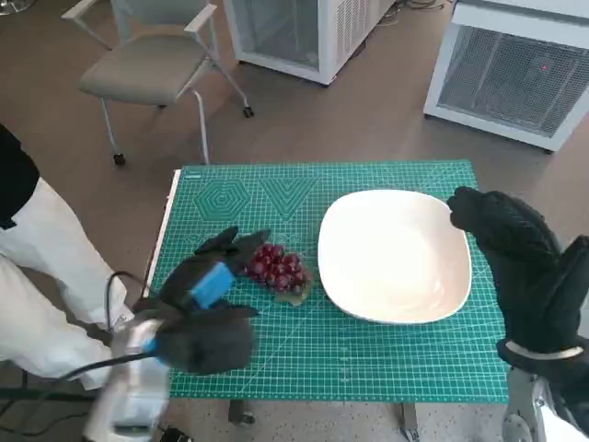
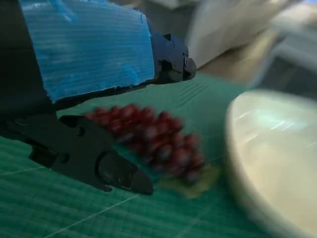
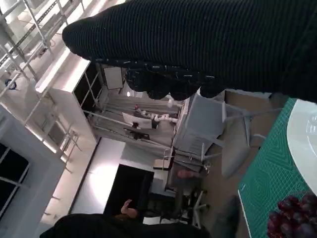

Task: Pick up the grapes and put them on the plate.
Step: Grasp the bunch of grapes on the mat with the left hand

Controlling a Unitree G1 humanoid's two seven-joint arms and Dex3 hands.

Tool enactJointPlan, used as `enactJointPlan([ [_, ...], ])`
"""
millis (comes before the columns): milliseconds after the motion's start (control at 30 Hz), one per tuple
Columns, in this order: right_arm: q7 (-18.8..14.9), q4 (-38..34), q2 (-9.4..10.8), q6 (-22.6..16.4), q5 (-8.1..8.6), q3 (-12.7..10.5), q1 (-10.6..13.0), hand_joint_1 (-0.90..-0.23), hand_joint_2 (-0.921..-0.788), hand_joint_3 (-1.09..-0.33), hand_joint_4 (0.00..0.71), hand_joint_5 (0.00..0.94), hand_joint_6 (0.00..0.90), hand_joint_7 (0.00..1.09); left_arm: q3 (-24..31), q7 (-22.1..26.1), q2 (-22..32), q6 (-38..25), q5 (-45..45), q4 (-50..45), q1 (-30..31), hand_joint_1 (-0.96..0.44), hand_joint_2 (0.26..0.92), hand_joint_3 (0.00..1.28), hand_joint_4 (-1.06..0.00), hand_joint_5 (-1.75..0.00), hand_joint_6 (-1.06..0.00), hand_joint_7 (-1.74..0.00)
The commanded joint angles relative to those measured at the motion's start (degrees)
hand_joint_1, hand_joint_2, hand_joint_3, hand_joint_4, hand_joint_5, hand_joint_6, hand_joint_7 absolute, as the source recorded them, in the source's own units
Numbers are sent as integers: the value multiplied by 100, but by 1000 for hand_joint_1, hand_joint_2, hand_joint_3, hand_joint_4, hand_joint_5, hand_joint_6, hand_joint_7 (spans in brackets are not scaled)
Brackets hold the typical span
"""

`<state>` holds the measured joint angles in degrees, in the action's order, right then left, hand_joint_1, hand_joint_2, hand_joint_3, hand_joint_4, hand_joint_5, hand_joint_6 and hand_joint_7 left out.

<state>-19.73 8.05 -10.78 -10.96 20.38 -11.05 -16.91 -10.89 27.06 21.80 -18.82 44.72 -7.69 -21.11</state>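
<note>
A green cutting mat covers the small surface (image 1: 386,368) in the lower half of the head view, with a grey chair (image 1: 152,64) on the brown floor at upper left and white cabinets along the top edge. At centre-left of the mat lie the grapes (image 1: 276,267), a dark red bunch just beside the white plate (image 1: 394,256), which is bare. The left hand (image 1: 207,290) reaches in from lower left, its fingers (image 1: 230,241) spread around the near side of the bunch. The right hand (image 1: 515,249) hovers at the right edge of the frame, beside the plate's right rim, holding nothing; its fingers look loosely curled.

In the left wrist view, blurred, the grapes (image 2: 153,139) sit at centre on the mat between two black fingers (image 2: 119,173), one above and one below, apart and not yet clamping. The plate (image 2: 277,158) curves in at right.

In the right wrist view the glove (image 3: 208,44) fills the top; the grapes (image 3: 294,218) show at lower right, the plate (image 3: 304,134) at the right edge, and a person at the bottom.

By this showing, the grasp is only beginning; lift, carry and placement remain.
</note>
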Motion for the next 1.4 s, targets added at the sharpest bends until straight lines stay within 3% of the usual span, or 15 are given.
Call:
enactJointPlan([
  [33,41,23,1,116,46,-8,154,-497,-921,-564,420,540,183,908,-208,103,-14,-358,241,-181,-208,-163,728,1,-54,-13,-255,-30],
  [600,59,41,12,143,54,-32,184,-495,-921,-565,419,539,185,904,-549,-158,81,-321,302,308,-565,-134,729,1,-99,-9,-268,-10],
  [1000,91,-41,41,116,12,-4,137,-494,-921,-566,419,538,186,902,-1152,-687,40,70,610,2116,-1600,-10,769,16,-130,-6,-273,-4],
  [1400,109,-36,66,110,-1,27,141,-495,-921,-570,417,538,184,902,-1786,-1000,-399,343,594,4638,-2824,28,783,16,-144,-6,-265,0],
])
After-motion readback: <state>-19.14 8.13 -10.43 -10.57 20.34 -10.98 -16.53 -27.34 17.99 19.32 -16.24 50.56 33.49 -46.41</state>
